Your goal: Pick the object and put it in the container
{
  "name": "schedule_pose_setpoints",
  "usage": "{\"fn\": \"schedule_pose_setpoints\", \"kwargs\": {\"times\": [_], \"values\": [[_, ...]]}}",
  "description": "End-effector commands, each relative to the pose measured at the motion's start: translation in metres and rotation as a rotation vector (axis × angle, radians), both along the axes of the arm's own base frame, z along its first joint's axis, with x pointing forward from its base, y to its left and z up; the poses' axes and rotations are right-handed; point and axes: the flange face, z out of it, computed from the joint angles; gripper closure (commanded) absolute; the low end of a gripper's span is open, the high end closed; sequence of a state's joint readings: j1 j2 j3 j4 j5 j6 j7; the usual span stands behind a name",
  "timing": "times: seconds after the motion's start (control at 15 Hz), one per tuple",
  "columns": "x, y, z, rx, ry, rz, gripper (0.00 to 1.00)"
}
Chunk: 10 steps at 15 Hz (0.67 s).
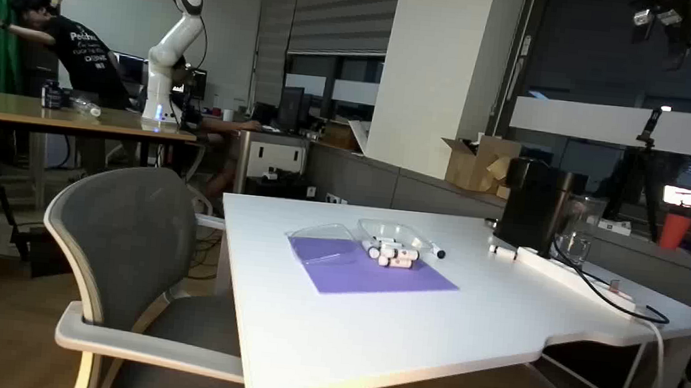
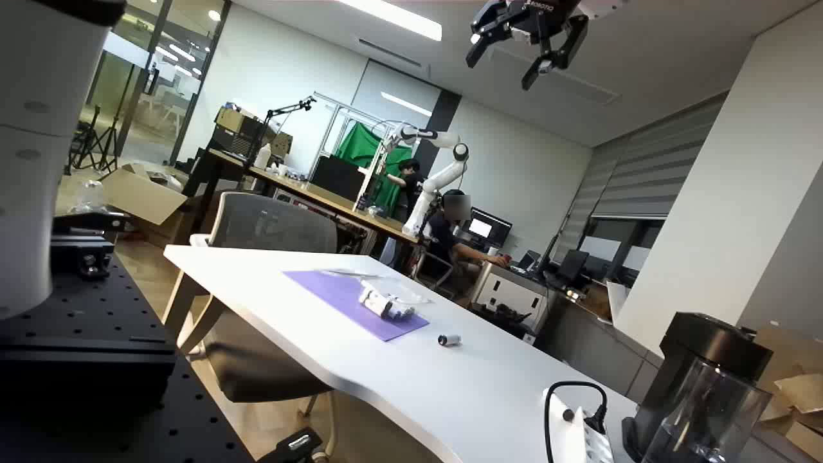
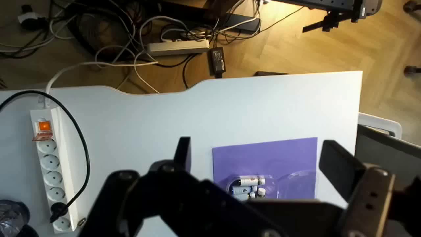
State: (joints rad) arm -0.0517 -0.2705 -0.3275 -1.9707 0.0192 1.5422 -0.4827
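Black two-fingered hand [image 3: 260, 160] spread wide, nothing held; neither pick nor place done, I'd judge, so both left. Likely target, a small white cylindrical bottle with a dark end [image 2: 449, 339], lies loose on the white tabletop [image 2: 450, 379], right of the clear plastic container [image 1: 389, 229] in both exterior views (other small bottles [image 3: 249, 181] seem inside). Purple rectangular sheet [image 1: 375, 284] at least partly under container; far off, white robot arm [image 1: 158, 93] on brown bench [image 1: 9, 108].

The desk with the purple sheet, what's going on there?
A robot arm seems set to pick something up, but its tool hangs open above the desk, holding nothing. A clear container stands at least partly on the sheet, several bottles apparently in it. A loose bottle lies off the sheet, perhaps the next to go in. The people behind touch nothing on the desk.
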Motion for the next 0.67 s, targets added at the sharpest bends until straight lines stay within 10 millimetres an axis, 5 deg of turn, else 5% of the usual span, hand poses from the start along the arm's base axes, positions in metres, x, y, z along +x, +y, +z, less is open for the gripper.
{"fn": "schedule_pose_setpoints", "kwargs": {"times": [0.0, 0.6], "values": [[0.0004, -0.0002, 0.0004, 0.000, 0.000, 0.000, 0.00], [0.0104, -0.0059, -0.0010, -0.029, -0.028, 0.007, 0.00]]}}
